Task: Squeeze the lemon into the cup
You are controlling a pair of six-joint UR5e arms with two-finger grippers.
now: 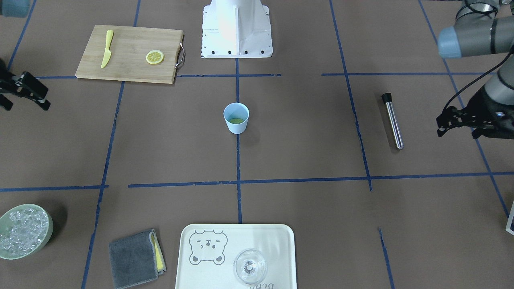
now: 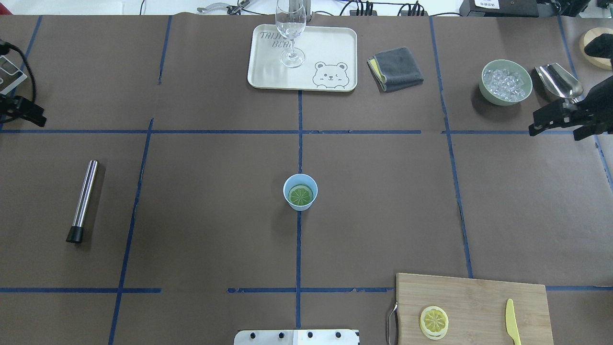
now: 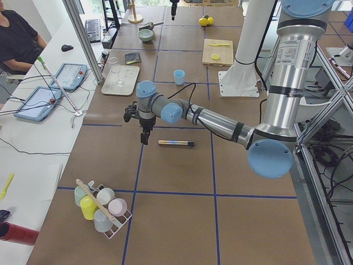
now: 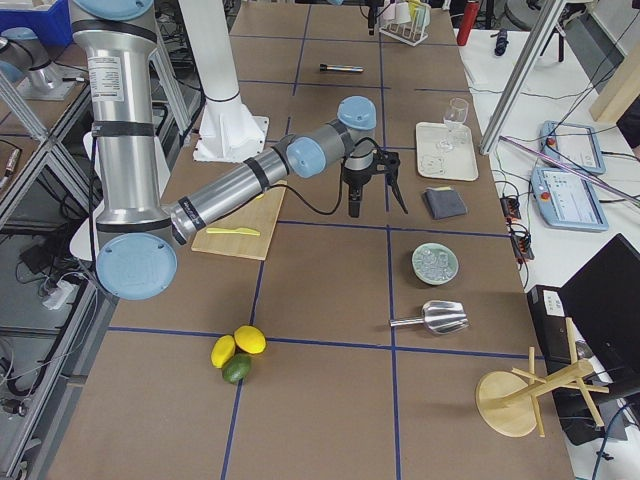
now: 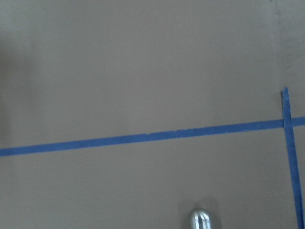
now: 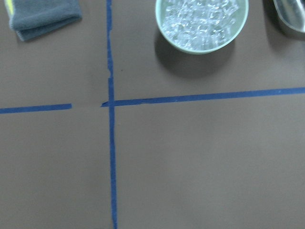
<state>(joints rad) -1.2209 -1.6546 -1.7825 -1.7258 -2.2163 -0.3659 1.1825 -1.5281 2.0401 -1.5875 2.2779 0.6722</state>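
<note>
The light-blue cup (image 2: 300,191) stands upright at the table's middle, also in the front-facing view (image 1: 236,117). One lime slice (image 2: 300,195) lies flat inside it and looks greenish there. The lemon slice (image 2: 434,322) lies on the wooden cutting board (image 2: 479,297), also in the front-facing view (image 1: 155,57). My left gripper (image 1: 459,132) is open and empty, far out to my left of the cup. My right gripper (image 2: 558,132) is open and empty, far out to my right near the ice bowl, and also shows in the front-facing view (image 1: 24,107).
A metal tube with a black cap (image 2: 82,201) lies on the left side. A tray (image 2: 268,72) with a clear glass (image 2: 291,33), a grey cloth (image 2: 395,68), a green bowl of ice (image 2: 506,81) and a metal scoop (image 2: 558,79) stand along the far edge. A yellow knife (image 2: 512,328) lies on the board.
</note>
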